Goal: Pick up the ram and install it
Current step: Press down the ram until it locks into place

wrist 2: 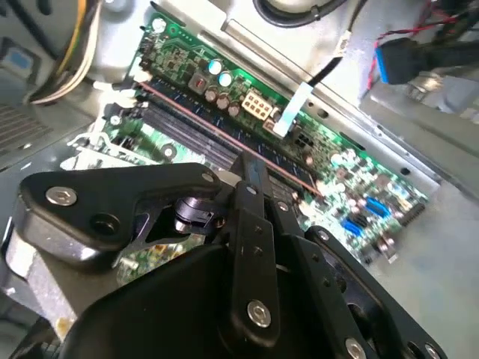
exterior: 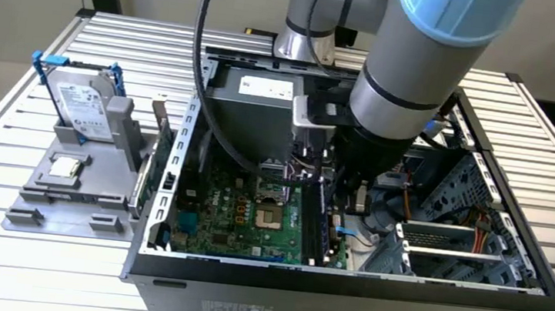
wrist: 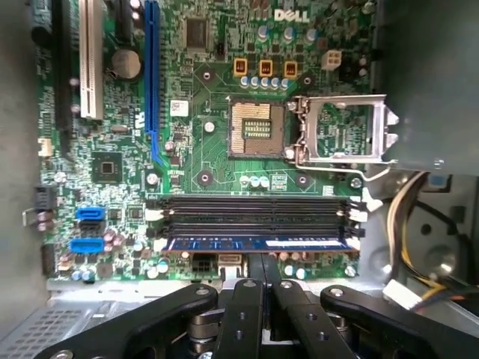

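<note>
The ram (wrist: 254,244) is a thin dark stick with a blue label. It stands in the motherboard's (wrist: 187,90) long slot nearest my gripper (wrist: 262,260). The gripper is shut, its two fingers pressed together, and their tips rest on the middle of the ram's top edge. In the second wrist view the ram (wrist 2: 196,120) runs diagonally across the board, with the gripper (wrist 2: 253,168) down on it. The exterior view shows the arm reaching down into the open computer case (exterior: 346,294), the gripper (exterior: 346,205) low over the board.
Empty black slots (wrist: 254,209) lie beside the ram, and the open processor socket (wrist: 254,129) lies beyond them. Cables (wrist: 419,217) hang near one end of the slots. Outside the case, a grey fixture (exterior: 68,180) carries a silver hard drive (exterior: 82,104) in a blue bracket.
</note>
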`<state>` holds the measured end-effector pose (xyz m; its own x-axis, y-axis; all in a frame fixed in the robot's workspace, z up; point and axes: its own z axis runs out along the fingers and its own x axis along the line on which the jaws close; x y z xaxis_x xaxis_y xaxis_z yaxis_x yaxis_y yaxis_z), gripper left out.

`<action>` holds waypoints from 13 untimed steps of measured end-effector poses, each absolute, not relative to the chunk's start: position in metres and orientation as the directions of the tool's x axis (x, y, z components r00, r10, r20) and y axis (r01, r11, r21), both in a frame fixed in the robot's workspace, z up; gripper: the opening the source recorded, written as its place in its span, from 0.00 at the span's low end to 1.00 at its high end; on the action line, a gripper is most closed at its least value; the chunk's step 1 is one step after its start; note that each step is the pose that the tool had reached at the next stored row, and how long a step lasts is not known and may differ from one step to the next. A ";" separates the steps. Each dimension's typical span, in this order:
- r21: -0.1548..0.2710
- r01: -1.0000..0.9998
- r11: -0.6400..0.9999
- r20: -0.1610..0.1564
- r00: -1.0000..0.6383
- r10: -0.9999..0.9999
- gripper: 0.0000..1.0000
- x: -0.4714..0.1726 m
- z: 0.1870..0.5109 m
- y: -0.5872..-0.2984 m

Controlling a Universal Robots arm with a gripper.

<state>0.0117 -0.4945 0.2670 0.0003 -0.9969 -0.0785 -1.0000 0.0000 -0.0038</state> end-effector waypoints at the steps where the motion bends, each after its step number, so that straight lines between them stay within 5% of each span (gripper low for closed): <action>1: -0.004 -1.000 0.000 -0.079 0.000 -0.997 0.00 0.012 0.271 -0.494; 13: -0.004 -1.000 0.000 -0.078 0.000 -0.997 0.00 0.012 0.278 -0.494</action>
